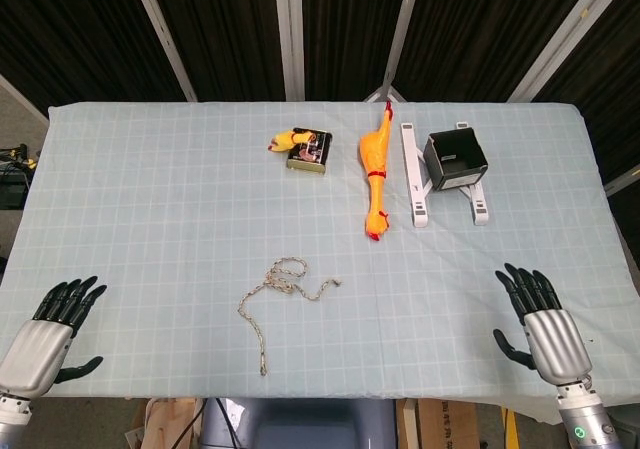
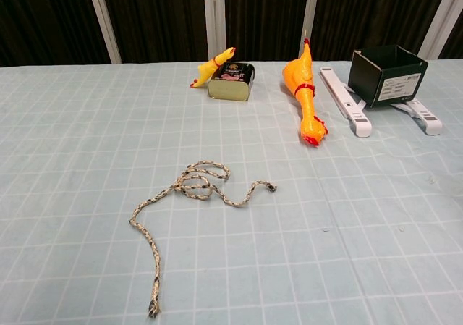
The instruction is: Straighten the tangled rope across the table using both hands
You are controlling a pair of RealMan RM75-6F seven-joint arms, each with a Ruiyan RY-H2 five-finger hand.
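Observation:
A speckled beige rope (image 1: 283, 286) (image 2: 194, 195) lies tangled on the checked cloth near the table's front, with a small loop in its middle, one end pointing right and the other trailing toward the front edge. My left hand (image 1: 45, 333) hovers at the front left corner, fingers spread, holding nothing. My right hand (image 1: 541, 326) is at the front right, fingers spread and empty. Both hands are well apart from the rope. Neither hand shows in the chest view.
At the back stand a small tin (image 1: 309, 153) with a little yellow toy (image 1: 283, 140) beside it, a long rubber chicken (image 1: 374, 177), and a black box (image 1: 455, 159) on a white stand (image 1: 416, 177). The light blue cloth (image 1: 150, 199) covers the table.

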